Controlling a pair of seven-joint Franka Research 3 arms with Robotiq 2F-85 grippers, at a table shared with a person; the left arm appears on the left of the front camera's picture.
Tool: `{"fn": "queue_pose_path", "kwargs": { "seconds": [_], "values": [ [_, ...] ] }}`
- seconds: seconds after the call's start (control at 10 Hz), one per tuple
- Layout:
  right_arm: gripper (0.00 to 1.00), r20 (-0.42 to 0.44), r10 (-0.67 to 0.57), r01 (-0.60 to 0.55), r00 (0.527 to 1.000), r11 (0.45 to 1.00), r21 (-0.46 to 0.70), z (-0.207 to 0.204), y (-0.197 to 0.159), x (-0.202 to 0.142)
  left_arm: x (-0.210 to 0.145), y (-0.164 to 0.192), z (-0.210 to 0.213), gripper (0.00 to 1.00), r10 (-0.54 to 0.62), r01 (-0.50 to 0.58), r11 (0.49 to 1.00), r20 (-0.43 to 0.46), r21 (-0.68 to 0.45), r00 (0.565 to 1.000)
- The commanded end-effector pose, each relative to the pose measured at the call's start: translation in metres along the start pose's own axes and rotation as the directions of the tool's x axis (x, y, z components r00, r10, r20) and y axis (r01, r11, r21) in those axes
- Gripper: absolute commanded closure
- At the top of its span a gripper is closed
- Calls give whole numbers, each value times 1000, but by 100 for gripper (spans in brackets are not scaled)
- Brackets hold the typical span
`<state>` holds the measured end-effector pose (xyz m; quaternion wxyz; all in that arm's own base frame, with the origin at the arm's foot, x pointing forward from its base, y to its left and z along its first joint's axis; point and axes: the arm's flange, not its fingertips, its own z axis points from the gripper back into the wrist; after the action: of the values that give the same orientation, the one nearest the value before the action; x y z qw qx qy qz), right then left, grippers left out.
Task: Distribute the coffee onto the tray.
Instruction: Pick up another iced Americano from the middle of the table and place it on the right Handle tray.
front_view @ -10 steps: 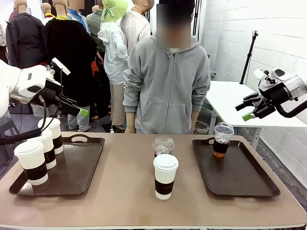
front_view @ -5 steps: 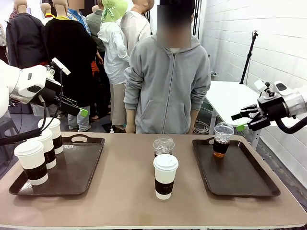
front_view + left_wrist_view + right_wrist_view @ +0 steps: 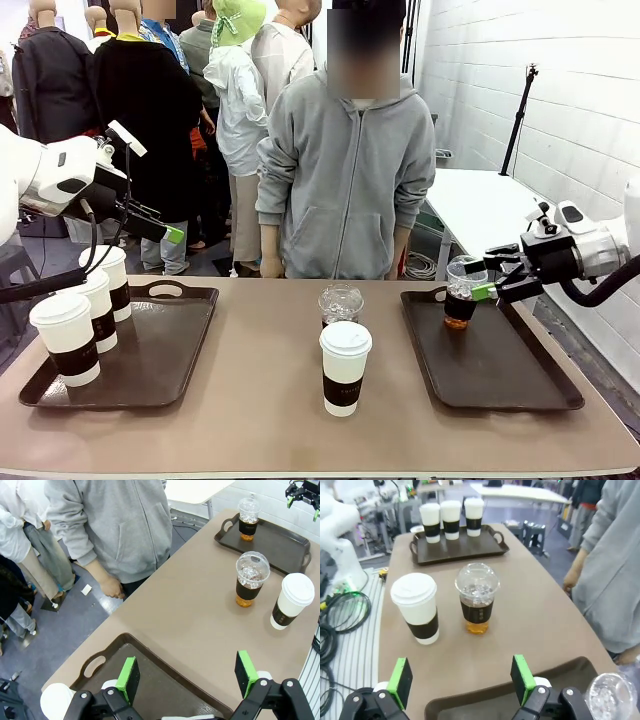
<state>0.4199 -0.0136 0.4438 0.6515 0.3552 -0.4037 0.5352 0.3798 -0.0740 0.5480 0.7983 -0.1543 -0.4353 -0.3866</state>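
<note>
Progress: three white cups (image 3: 66, 337) on left tray (image 3: 160, 352), iced cup (image 3: 463, 292) on right tray (image 3: 500, 372); last white cup (image 3: 345, 367) and second iced cup (image 3: 341, 303) wait mid-table, while left gripper (image 3: 186, 675) and right gripper (image 3: 461, 679) gape wide, empty.

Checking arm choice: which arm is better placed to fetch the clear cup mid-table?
Right. The right gripper, open, is well above the right tray, nearer the mid-table clear cup; the left gripper hangs high over the left tray.

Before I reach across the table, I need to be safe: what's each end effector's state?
Left end effector: open, holding nothing.
Right end effector: open, holding nothing.
</note>
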Motion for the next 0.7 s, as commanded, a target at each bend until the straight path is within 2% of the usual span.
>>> {"fn": "queue_pose_path", "kwargs": {
  "seconds": [0.0,0.1,0.2,0.6],
  "values": [
    [0,-28,3,-2,1000,1000,18,-6,1,-4,-2,2,-1,0,5,-5,1000,1,-6,1000],
    [0,-46,8,-7,999,1000,28,-5,0,-2,-2,2,-1,0,5,-5,1000,1,-6,1000],
    [0,-3,-5,5,1000,1000,11,-5,1,-4,-2,2,-1,0,5,-5,1000,1,-6,1000],
    [0,-3,-5,5,1000,1000,11,-5,1,-4,-2,2,-1,0,5,-5,1000,1,-6,1000]
  ]
}}
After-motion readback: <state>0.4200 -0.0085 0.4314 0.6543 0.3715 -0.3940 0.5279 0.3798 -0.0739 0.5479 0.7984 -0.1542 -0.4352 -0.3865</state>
